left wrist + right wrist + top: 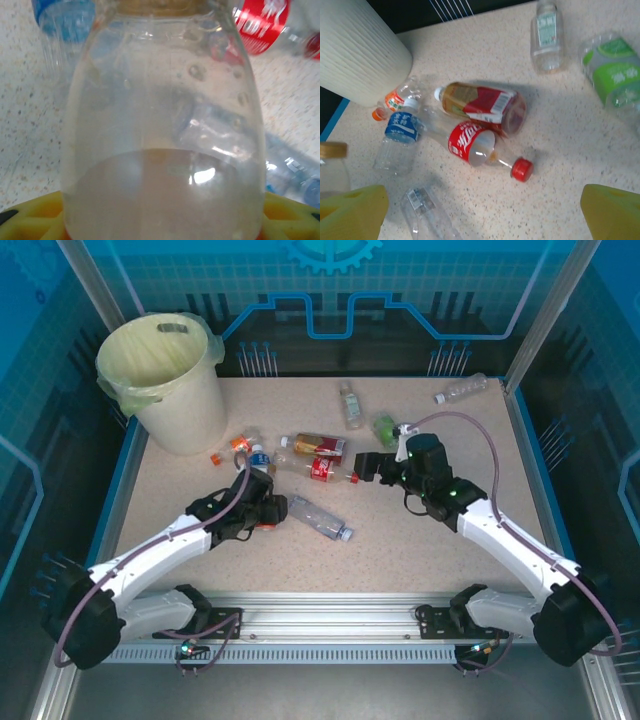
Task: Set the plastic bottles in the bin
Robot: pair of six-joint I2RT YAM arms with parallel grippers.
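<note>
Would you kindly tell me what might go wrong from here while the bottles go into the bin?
The clear plastic bottle gripped by the left pincer holds brownish liquid; it may slip or slosh on the way to the tall cream-white bin. The open right pincer faces a red-labelled clear bottle lying against a brown-and-red-labelled bottle, so a grab may knock that neighbour away.

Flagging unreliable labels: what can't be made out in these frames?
Left wrist: clear bottle sits against the lens, hiding whether left gripper clamps it.
Top external: bin floor hidden by its own wall.
Right wrist: green-labelled bottle cut by right edge, print blurred.
Top external: far bottle label too small.
</note>
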